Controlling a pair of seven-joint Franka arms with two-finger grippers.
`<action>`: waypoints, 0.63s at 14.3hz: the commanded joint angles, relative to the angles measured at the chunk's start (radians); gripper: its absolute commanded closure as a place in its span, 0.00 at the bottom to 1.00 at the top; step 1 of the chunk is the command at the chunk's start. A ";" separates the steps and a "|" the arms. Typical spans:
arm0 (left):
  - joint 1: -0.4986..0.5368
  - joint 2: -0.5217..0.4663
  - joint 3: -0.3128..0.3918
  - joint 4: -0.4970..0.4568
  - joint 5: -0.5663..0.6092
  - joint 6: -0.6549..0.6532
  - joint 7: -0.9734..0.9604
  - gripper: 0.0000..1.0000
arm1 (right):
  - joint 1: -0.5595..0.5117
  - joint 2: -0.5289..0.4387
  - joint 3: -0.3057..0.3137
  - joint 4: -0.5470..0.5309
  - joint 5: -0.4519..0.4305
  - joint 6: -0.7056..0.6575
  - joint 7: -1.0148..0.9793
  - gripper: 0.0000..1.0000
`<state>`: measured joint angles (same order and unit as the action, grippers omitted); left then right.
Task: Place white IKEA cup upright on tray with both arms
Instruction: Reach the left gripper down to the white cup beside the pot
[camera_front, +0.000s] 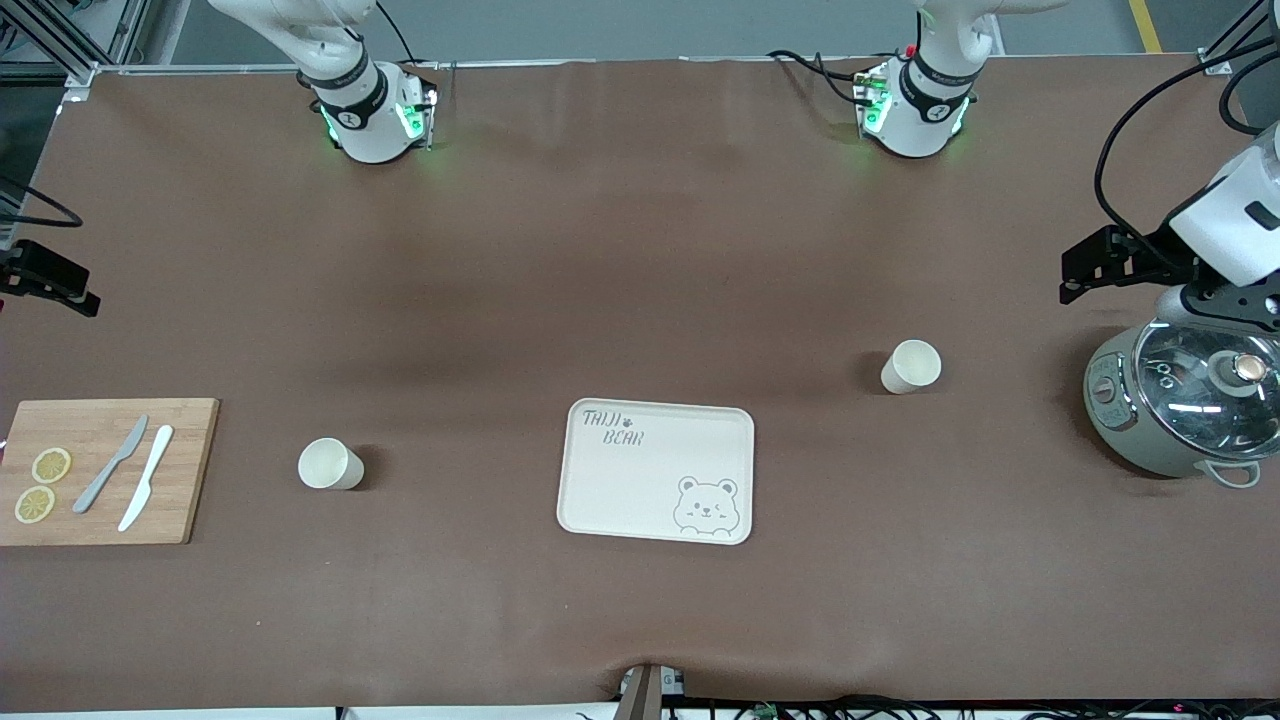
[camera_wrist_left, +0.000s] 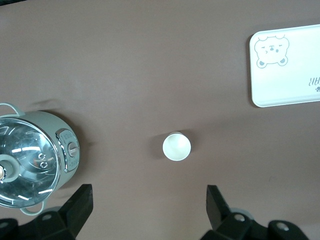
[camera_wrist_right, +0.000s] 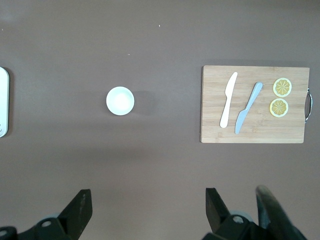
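Two cups (camera_front: 330, 464) flanking bare tray (camera_front: 655, 470)

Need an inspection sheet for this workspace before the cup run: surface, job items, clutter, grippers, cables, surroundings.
Surface: brown table cover, a few shallow wrinkles.
Job's things: tray bare, nearer the front camera than the cup toward the left arm's end. One white cup toward the left arm's end, another white cup toward the right arm's end; both upright on the table.
Clutter: cutting board with two knives and two lemon slices; rice cooker with glass lid.
Grippers: left gripper open, over bare table beside the first cup; right gripper open, over bare table.
Cables: black cables at the left arm's base and along the table's edges.
Surroundings: grey floor, metal framing.
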<state>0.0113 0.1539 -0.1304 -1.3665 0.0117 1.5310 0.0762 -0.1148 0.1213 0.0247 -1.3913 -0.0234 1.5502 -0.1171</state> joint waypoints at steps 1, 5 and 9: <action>-0.001 0.022 0.001 -0.003 0.004 0.026 0.002 0.00 | -0.031 0.006 0.015 0.017 -0.001 -0.012 0.011 0.00; 0.001 0.035 0.000 -0.042 0.004 0.075 0.005 0.00 | -0.031 0.006 0.015 0.017 -0.001 -0.012 0.010 0.00; 0.013 -0.052 -0.002 -0.296 0.001 0.252 0.008 0.00 | -0.031 0.006 0.015 0.015 0.000 -0.013 0.011 0.00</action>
<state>0.0152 0.1903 -0.1303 -1.4891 0.0117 1.6805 0.0762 -0.1257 0.1213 0.0235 -1.3913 -0.0234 1.5491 -0.1171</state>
